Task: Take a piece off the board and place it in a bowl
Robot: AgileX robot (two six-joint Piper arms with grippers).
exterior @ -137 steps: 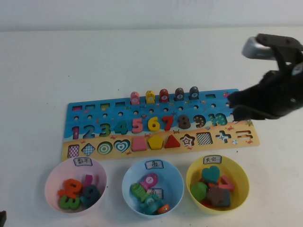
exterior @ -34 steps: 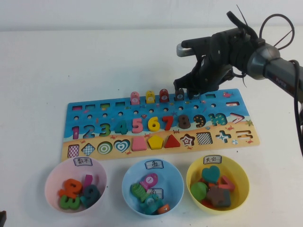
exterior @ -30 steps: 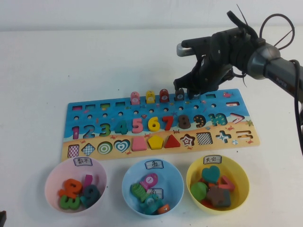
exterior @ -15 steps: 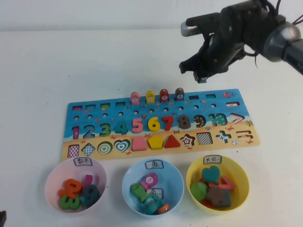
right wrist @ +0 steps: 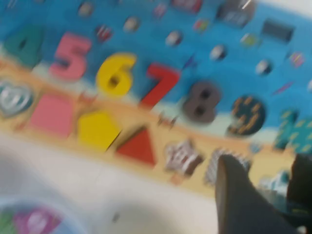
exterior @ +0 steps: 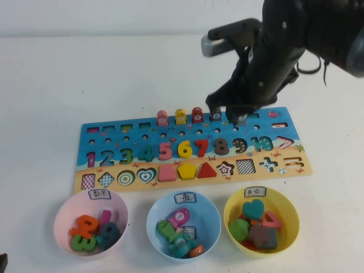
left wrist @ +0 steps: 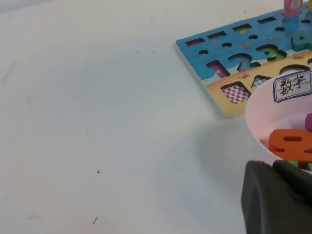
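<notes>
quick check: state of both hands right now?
Left hand: low beside the pink bowl; cannot be told.
Right hand: above the board; cannot be told.

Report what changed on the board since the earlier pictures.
The dark-teal piece is gone from the peg row of the board. The right gripper reached it, rose, and now hangs over the far edge, right of the pegs. The other four pegs stayed, as did the left gripper beside the pink bowl.

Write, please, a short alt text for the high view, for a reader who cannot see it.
The right gripper hangs over the far edge of the board, beside a row of four pegs. Nearer the camera stand a pink bowl, the light blue bowl and a yellow bowl, each holding pieces. The left gripper just shows in the bottom left corner.
</notes>
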